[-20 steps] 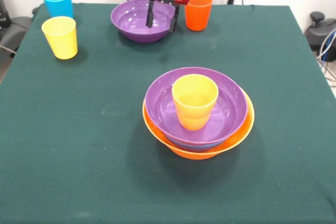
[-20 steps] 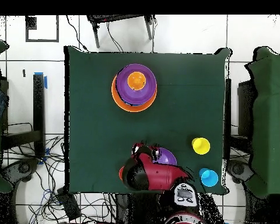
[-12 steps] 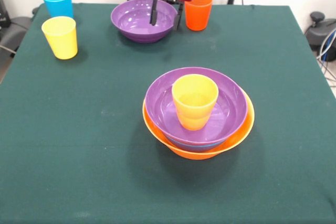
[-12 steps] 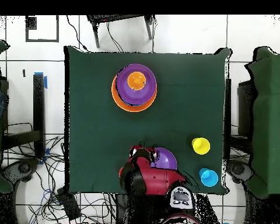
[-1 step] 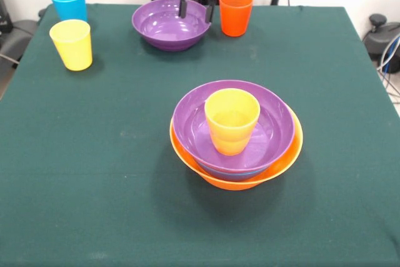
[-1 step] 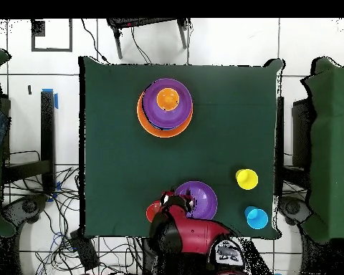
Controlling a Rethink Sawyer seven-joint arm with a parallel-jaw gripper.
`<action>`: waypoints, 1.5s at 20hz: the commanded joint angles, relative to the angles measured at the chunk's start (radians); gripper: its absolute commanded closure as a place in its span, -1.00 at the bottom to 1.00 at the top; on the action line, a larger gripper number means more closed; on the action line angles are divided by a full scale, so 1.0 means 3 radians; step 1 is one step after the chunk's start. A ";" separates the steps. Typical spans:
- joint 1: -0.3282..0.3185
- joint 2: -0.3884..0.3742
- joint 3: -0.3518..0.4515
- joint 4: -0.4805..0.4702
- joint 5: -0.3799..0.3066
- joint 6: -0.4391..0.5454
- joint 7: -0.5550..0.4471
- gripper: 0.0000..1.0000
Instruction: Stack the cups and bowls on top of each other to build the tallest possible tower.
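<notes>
Gripper (image 5: 197, 5), fingers apart and empty, hangs over the right rim of the lone purple bowl (image 5: 170, 24) at the table's far edge, the tower (image 5: 235, 134) standing mid-table amid open cloth.

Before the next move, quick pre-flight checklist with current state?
1. Gripper free of load: ok, jaws open, nothing between them.
2. Loose purple bowl upright and empty: ok.
3. Gripper clear of that bowl: cannot tell, tips look close to its right rim.
4. Tower settled: ok, yellow-orange cup upright in the top purple bowl, orange bowl as base.
5. Red-orange cup, yellow cup, blue cup upright, apart: ok.
</notes>
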 commanded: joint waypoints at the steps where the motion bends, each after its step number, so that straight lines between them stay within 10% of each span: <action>1: -0.0236 0.0024 0.0640 0.0184 -0.0242 0.0122 0.0508 -1.00; 30: -0.0089 0.0315 0.0465 -0.0210 -0.0097 -0.0043 0.0439 -1.00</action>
